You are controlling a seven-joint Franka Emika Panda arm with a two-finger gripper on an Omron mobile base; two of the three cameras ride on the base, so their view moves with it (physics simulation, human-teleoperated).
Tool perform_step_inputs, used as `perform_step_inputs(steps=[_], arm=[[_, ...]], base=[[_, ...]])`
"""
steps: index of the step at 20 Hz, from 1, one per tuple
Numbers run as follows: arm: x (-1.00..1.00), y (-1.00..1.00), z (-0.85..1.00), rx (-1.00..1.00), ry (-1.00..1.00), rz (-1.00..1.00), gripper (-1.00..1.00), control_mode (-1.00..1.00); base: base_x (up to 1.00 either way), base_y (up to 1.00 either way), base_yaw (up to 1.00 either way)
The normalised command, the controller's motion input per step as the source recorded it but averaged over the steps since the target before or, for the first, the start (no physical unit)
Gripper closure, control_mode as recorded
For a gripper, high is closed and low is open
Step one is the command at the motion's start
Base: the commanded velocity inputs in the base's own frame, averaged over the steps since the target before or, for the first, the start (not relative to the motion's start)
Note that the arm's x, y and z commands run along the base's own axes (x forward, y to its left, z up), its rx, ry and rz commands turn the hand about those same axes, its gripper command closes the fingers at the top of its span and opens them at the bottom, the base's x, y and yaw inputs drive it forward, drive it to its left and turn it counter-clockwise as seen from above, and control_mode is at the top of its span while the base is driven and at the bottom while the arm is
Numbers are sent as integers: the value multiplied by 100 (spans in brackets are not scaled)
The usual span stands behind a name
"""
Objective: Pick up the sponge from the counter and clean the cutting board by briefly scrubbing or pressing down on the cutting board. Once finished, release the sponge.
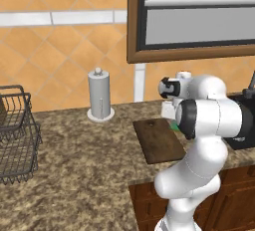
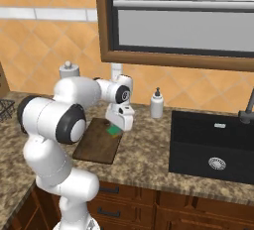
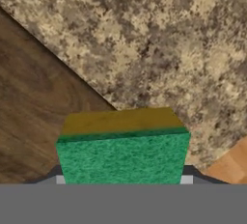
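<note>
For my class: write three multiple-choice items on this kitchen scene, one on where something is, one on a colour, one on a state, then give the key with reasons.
1. The paper towel holder stands on
A. the counter
B. the sink
C. the cutting board

2. The sponge is mainly
A. blue
B. green
C. red

3. The end effector is
A. open over the sink
B. shut on the sponge
C. shut on the soap bottle

Key: A, its base rests on the granite; B, green face in the hand view; B, the sponge sits between the fingers at the board's edge.
</note>
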Motion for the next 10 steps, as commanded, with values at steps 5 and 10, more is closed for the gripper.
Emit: perform_step_inputs(steps=[5,10], arm=[[49,8,0,1,1,0,100,-100],[69,15,0,2,10,0,100,-100]], base=[[0,0,0],[0,0,0]])
